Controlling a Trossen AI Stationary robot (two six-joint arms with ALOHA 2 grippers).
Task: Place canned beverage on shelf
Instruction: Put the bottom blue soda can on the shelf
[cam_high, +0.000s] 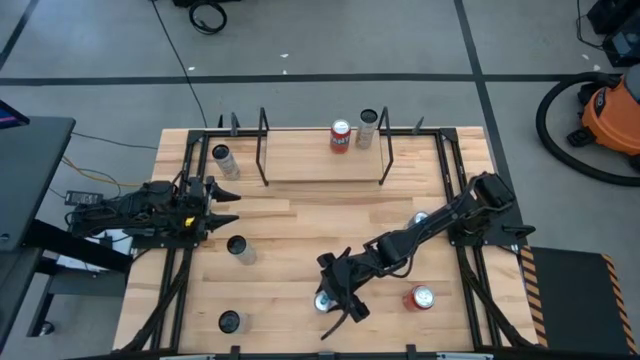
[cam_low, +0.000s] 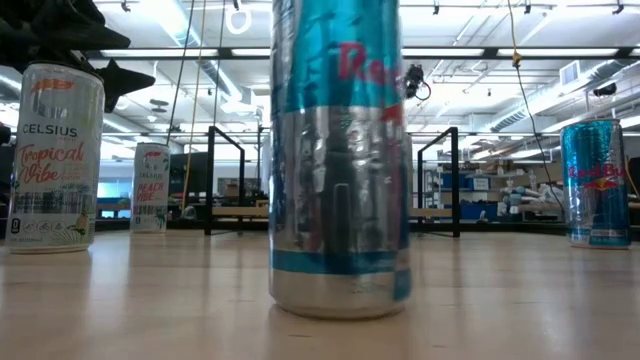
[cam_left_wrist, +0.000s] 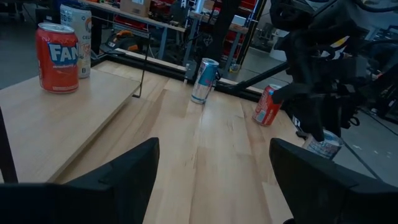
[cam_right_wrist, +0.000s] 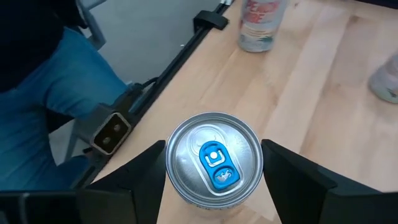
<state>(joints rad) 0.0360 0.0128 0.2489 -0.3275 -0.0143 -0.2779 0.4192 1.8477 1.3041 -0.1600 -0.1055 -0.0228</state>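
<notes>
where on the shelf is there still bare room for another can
Most of the shelf board is bare: everything from its left end frame across to the red can. The right end is crowded, with the red can and a silver can side by side near the back edge. The right gripper is around a blue-tabbed can at the table's front.

A grey concrete floor (cam_high: 330, 40) crossed by dark tape lines surrounds the bench (cam_high: 300, 220). An orange vacuum (cam_high: 615, 115) stands nearby. Ceiling strip lights (cam_low: 180, 52) glow overhead.

orange vacuum (cam_high: 612, 112), black cable loop (cam_high: 208, 16)
</notes>
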